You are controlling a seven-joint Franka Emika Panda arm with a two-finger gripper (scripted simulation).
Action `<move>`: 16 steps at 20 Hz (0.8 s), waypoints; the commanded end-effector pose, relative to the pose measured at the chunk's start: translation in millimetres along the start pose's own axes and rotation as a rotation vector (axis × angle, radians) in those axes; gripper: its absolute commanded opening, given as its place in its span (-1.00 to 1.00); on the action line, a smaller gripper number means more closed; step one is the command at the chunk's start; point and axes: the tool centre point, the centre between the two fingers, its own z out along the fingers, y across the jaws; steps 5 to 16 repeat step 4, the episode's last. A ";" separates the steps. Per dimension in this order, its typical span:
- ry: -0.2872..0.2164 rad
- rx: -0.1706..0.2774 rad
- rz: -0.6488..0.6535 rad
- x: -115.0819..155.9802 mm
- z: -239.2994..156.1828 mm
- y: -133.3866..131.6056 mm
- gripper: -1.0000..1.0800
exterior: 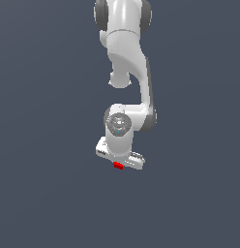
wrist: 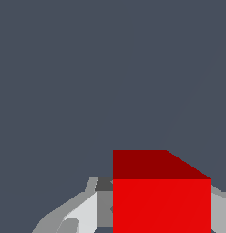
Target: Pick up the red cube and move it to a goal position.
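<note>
Flat slate-grey fills everything behind the robot in both views, an even tone with no edge, seam or horizon that we can pick out, so we cannot say where a bench surface (exterior: 49,203) ends or whether the grey under the arm is one at all.

From the exterior view we see the white arm (exterior: 127,58) coming down from the top of the picture, its wide upper link bending into a narrower one with a dark strip along the exterior view's right side. Below that sits a round joint with a grey cap (exterior: 118,123) facing us, and under the joint the broad white body of the claw (exterior: 118,163) stretches across, tilted a little so that the end toward the exterior view's right sits lower.

At the underside of that body we see the red cube (exterior: 118,165), only a small bright red patch there, far smaller than the claw that carries it.

From the wrist view the red cube (wrist: 161,195) looms large: a bright red face toward the camera and a darker red face above it running back to a slanted edge. Pale grey and white fingers (wrist: 83,211) show on one side of it and a sliver of grey on the other, both pressed right up against the cube's sides. So we read the claw as closed onto the red cube, gripping it between its two fingers, with only the cube's width left between them.
</note>
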 end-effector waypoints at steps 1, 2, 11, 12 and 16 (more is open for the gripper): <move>0.000 -0.001 0.002 -3.6 -4.0 -9.7 -1.00; 0.000 -0.001 0.002 -4.2 -4.8 -11.9 -1.00; 0.000 -0.001 0.002 -4.5 -5.4 -13.7 -1.00; 0.000 -0.001 0.002 -4.5 -5.4 -13.7 -1.00; 0.000 -0.001 0.002 -4.5 -5.4 -13.7 -1.00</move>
